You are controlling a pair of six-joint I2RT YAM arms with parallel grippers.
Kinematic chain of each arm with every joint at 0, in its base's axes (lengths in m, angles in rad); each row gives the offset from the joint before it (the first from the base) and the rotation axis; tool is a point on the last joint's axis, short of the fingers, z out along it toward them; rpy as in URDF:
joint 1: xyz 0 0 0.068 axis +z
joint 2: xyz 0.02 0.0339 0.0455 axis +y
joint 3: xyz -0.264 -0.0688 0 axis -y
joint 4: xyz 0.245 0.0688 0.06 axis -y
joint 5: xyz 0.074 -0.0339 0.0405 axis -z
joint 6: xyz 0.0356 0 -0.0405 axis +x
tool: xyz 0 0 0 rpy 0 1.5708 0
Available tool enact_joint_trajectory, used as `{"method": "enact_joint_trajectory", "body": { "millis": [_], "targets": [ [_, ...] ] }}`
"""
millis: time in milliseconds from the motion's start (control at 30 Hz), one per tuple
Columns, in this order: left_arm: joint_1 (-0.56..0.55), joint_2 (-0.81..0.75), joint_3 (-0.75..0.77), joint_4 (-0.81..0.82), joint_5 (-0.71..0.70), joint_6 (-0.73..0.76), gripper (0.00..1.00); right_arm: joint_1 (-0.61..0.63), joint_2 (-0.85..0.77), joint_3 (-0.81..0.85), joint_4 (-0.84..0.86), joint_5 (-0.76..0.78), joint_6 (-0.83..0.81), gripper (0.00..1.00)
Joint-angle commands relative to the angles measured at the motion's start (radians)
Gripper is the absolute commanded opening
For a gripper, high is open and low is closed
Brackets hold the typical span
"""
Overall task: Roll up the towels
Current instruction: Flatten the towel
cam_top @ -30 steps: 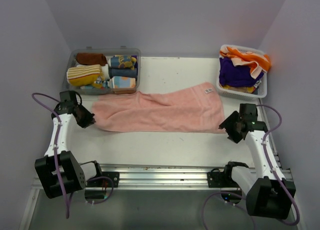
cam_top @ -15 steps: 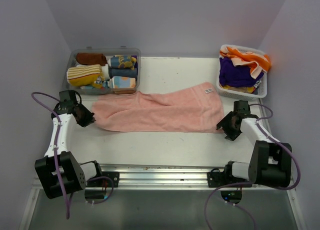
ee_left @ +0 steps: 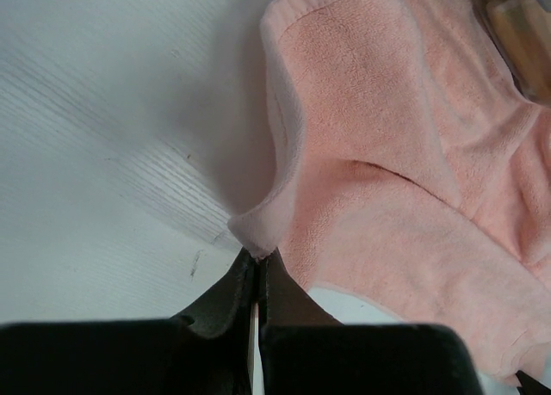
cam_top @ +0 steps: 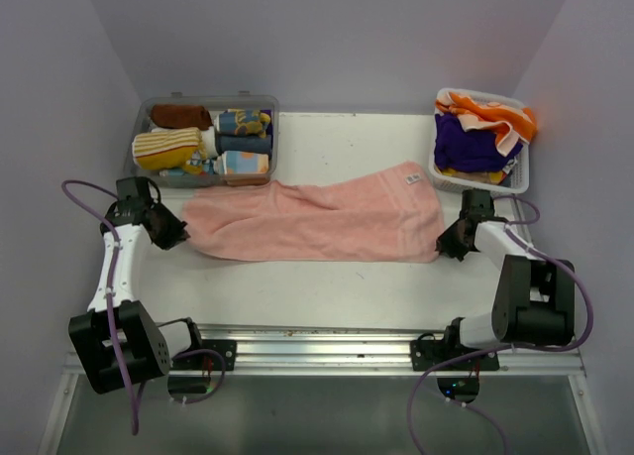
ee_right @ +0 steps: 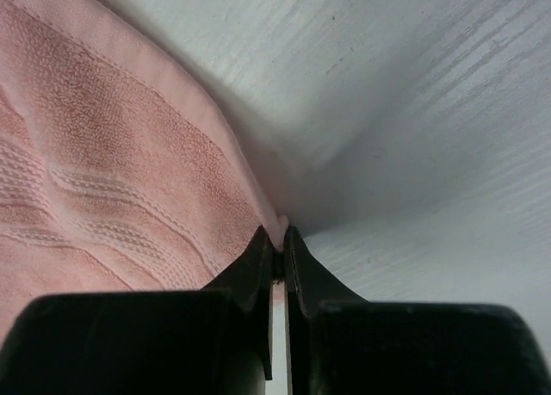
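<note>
Terry cloth in pale pink stretches across the middle of the tabletop (cam_top: 327, 286): the pink towel (cam_top: 312, 220) lies rumpled and lengthwise from near the left edge to near the right edge, where it lay a second ago, its white label (cam_top: 413, 179) at the far right corner of the cloth. The right tool (cam_top: 444, 249) is what has changed. A second ago it hung clear of the cloth, off the towel's near right corner; half a second ago it had drawn closer; now it sits right at that corner, and the right arm has folded back so that its forearm angles inward from the tabletop's right edge. The right wrist view shows its fingers (ee_right: 258, 266) pressed together with the towel's hem pinched between their tips. The left tool (cam_top: 181, 239) has barely shifted over the same second and rests at the towel's left end, near the left edge; in the left wrist view its fingers (ee_left: 228, 296) are closed on a small raised fold of the pink cloth. At the far left corner a clear bin (cam_top: 274, 128) holds rolled towels, a striped yellow roll (cam_top: 166, 148) among them. At the far right corner a white basket (cam_top: 485, 184) holds a purple towel (cam_top: 471, 143) and an orange-and-cream towel (cam_top: 495, 113), both loose and unrolled, unchanged from the earlier views.
</note>
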Motion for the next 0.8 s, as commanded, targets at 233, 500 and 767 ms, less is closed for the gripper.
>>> {"method": "enact_joint_trajectory", "body": {
  "millis": [233,500,767],
  "targets": [
    [0.006,-0.026,0.276,-0.083,0.045,0.059,0.00,-0.002,-0.234,0.313,-0.208,0.099,-0.033,0.00],
    [0.008,-0.093,0.571,-0.039,0.072,0.019,0.00,-0.004,-0.406,0.631,-0.324,0.191,-0.080,0.00],
    [0.006,-0.191,0.661,0.032,0.124,-0.020,0.00,-0.005,-0.523,0.854,-0.458,0.268,-0.149,0.00]
  ]
}}
